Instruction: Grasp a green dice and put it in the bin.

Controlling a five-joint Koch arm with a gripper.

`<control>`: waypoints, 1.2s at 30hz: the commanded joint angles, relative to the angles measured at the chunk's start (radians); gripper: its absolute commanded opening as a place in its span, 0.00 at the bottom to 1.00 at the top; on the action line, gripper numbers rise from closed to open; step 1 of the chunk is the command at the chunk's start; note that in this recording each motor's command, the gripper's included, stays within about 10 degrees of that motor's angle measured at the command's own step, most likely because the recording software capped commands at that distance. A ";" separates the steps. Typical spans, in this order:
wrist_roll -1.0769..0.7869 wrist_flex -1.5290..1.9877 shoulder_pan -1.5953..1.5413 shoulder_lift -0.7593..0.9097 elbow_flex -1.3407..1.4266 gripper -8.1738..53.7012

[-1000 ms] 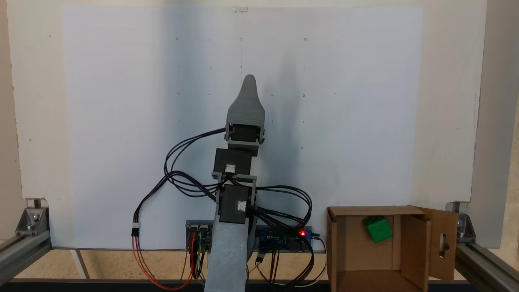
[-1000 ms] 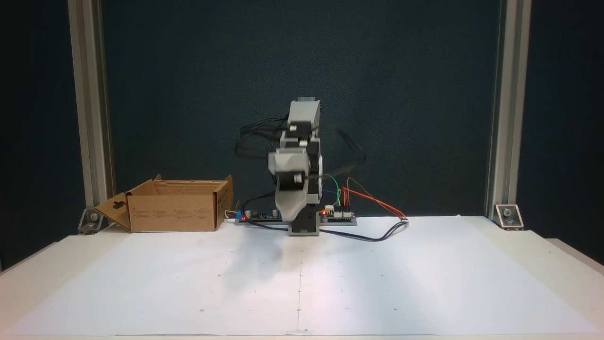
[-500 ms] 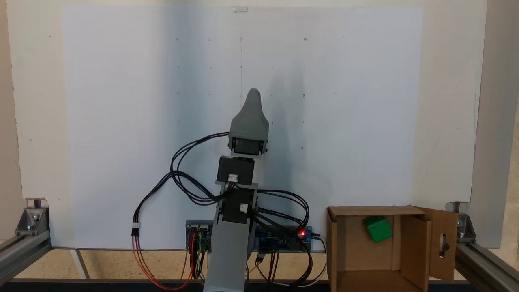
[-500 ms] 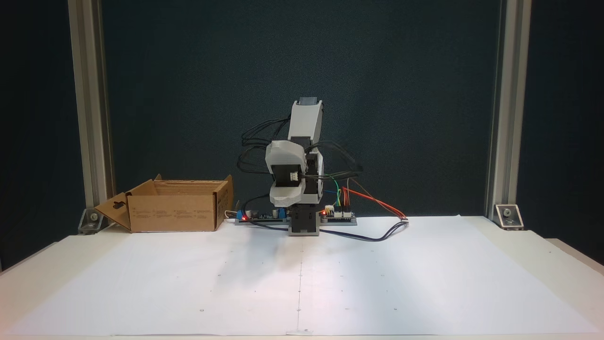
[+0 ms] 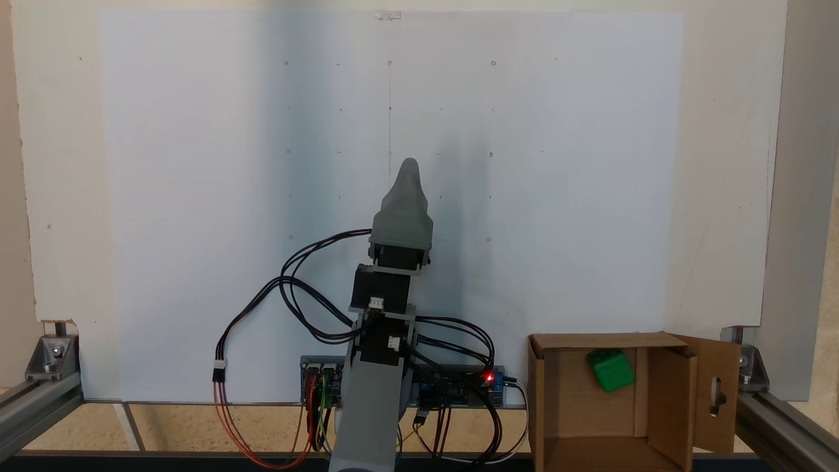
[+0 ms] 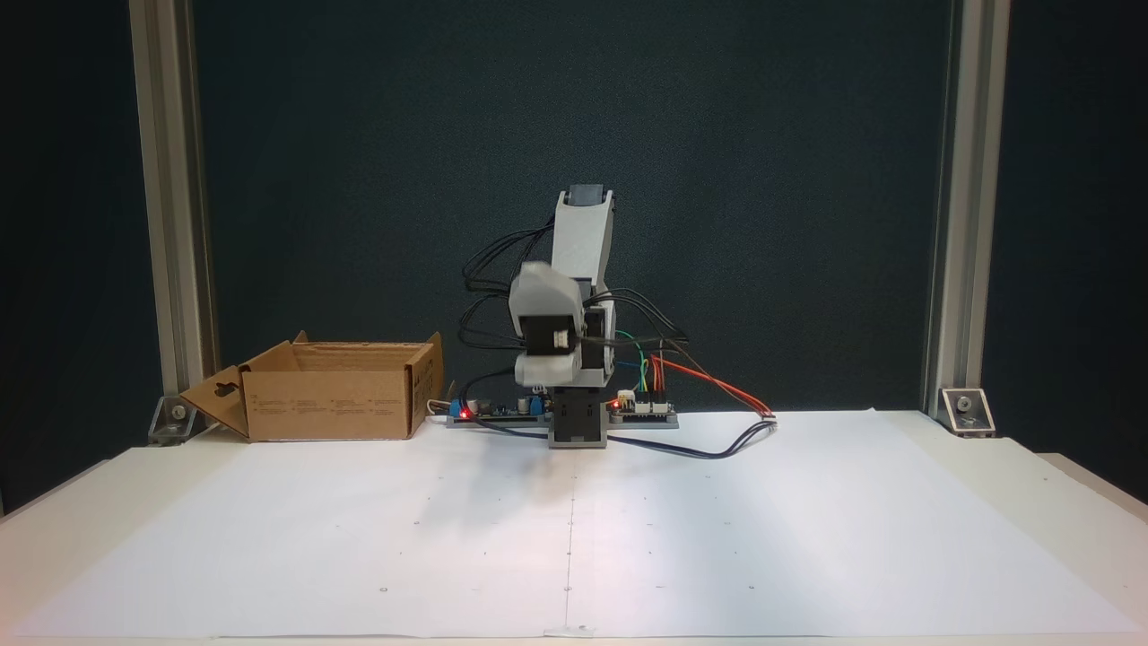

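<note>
The green dice [image 5: 610, 370] lies inside the bin [image 5: 557, 406], a brown cardboard box with upright flaps, against its far wall in a fixed view. The bin [image 6: 332, 404] stands left of the arm's base in a fixed view, and its walls hide the dice there. My gripper [image 5: 409, 165] is grey and tapered, and it points out over the white paper, well away from the bin, with nothing in it. Only one jaw shows from above. In a fixed view the gripper [image 6: 544, 363] faces the camera and is blurred.
White paper [image 5: 196, 164] covers the table in front of the arm. Circuit boards [image 6: 641, 408] and loose cables [image 5: 288, 288] sit around the base. Aluminium frame posts [image 6: 955, 206] stand at both sides. A slotted flap [image 5: 716, 393] hangs open on the bin.
The arm has folded back toward its base, drawing the gripper tip in over the paper. The dice stays where it was in the bin.
</note>
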 commanded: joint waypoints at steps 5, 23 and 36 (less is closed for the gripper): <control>0.015 -0.126 0.000 0.112 0.077 0.85; 0.015 -0.120 -0.017 0.107 0.077 0.85; 0.015 -0.118 -0.017 0.107 0.077 0.85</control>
